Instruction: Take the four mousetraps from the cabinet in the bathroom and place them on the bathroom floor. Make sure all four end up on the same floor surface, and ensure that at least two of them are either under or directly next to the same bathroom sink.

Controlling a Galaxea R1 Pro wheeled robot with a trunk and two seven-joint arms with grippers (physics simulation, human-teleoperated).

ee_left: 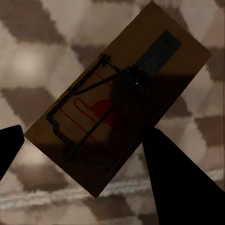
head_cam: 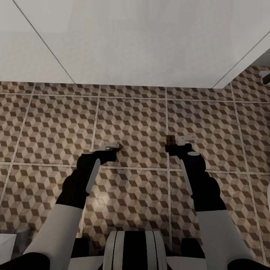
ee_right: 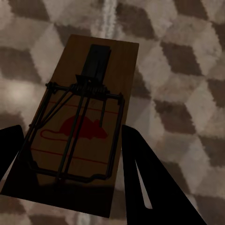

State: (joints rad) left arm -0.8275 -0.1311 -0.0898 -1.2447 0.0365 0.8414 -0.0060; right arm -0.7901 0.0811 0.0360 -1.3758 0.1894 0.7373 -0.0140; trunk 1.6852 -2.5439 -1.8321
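My left gripper (head_cam: 112,147) and right gripper (head_cam: 176,142) each clamp a brown mousetrap (ee_left: 117,101) (ee_right: 82,126), wire bar and red mouse print up, low over the cube-patterned bathroom floor (head_cam: 135,120), white wall (head_cam: 131,37) beyond.

A large pale white surface (head_cam: 131,37) crossed by thin dark seam lines spans the upper part of the head view. A small white object (head_cam: 6,243) sits at the lower left edge.
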